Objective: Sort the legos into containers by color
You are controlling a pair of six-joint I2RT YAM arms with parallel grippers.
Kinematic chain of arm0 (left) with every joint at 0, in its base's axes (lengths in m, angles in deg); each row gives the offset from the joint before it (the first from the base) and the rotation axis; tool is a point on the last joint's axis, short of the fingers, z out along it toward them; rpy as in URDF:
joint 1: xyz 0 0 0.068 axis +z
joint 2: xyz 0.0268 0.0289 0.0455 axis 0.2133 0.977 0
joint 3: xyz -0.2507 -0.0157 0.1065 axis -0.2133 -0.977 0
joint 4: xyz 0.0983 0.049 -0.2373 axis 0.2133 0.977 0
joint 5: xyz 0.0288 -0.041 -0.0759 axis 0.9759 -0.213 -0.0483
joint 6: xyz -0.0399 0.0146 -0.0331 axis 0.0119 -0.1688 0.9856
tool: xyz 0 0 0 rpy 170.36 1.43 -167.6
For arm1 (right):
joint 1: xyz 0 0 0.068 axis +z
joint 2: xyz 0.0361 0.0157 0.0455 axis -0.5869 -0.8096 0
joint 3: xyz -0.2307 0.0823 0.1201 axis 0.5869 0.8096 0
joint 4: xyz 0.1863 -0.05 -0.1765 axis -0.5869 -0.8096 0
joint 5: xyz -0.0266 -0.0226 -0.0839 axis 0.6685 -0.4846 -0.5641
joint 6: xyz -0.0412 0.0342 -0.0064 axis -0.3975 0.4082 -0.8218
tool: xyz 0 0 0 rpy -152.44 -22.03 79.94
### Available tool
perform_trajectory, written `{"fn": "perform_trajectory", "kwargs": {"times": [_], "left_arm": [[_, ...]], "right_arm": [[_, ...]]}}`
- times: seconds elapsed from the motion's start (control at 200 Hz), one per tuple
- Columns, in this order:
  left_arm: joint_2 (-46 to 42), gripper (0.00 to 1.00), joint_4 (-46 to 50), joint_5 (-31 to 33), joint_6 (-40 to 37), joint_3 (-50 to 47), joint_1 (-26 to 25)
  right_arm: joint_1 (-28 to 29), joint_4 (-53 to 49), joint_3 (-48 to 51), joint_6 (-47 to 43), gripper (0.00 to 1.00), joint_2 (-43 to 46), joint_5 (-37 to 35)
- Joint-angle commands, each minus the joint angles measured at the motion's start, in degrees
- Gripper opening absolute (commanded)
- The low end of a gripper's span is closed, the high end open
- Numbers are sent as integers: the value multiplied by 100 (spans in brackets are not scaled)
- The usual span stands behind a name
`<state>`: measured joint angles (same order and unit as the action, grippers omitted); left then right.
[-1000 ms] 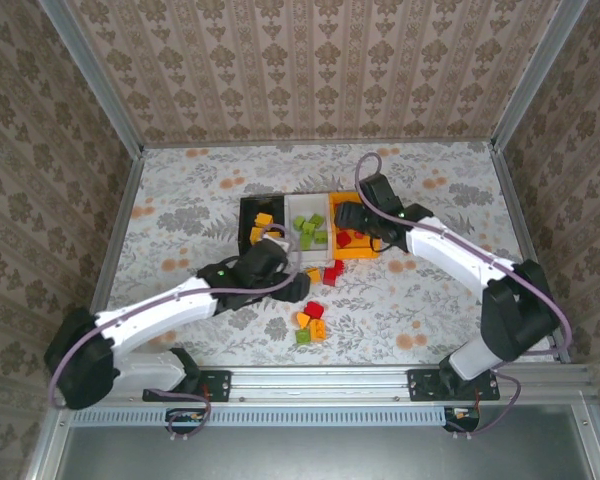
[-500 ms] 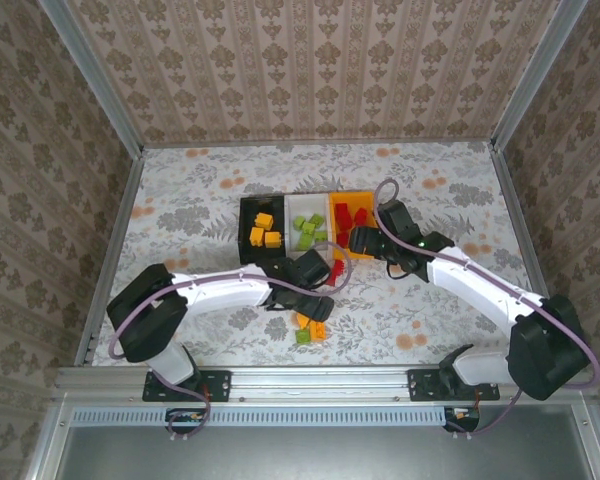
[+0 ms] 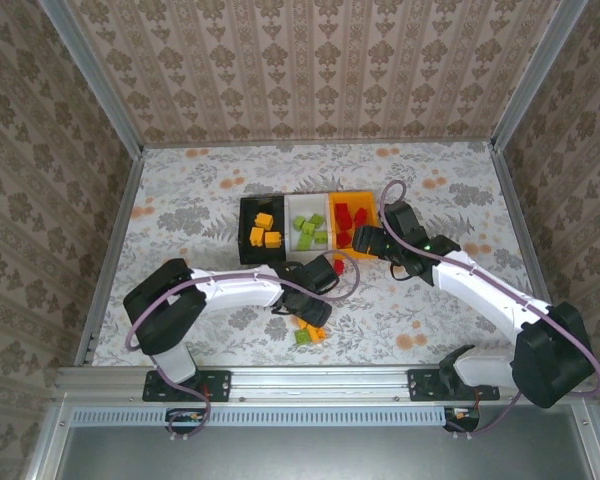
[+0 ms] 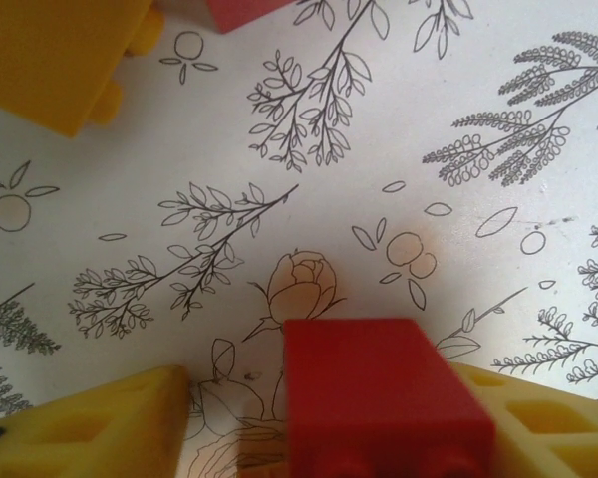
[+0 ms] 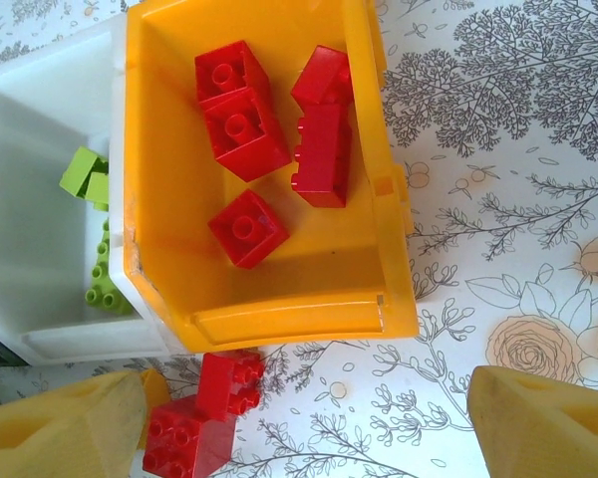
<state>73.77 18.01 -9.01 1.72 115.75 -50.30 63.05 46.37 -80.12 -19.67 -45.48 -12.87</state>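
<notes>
Sorting: we are seeing yellow legos (image 3: 265, 232) in black bin (image 3: 244, 230), green legos (image 3: 307, 232) in white bin (image 5: 40, 344), red legos (image 5: 244, 124) in orange bin (image 5: 279, 311) | loose legos (image 3: 304, 337) are waiting on the tabletop (image 3: 180, 210) | left tool (image 4: 319, 398) is sitting open around a red lego (image 4: 379, 393) | right tool (image 5: 309, 398) is hanging open, empty.

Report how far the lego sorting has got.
Done: orange-yellow bricks lie in the black bin, green ones in the white bin, red ones in the orange bin. In hand: the left gripper, open, straddles a red brick; the right gripper hovers open and empty by the orange bin. Left: two red bricks and an orange one beside that bin, plus a green brick and orange bricks near the left gripper.
</notes>
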Motion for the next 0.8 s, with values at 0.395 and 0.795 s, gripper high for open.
{"fn": "perform_trajectory", "kwargs": {"times": [0.395, 0.795], "left_arm": [[-377, 25, 147, 198, -121, 209, -21], [-805, 23, -535, 38, -456, 1295, 803]], "right_arm": [[-83, 27, 169, 83, 85, 269, -147], [-214, -59, 539, 182, 85, 852, -216]]}}
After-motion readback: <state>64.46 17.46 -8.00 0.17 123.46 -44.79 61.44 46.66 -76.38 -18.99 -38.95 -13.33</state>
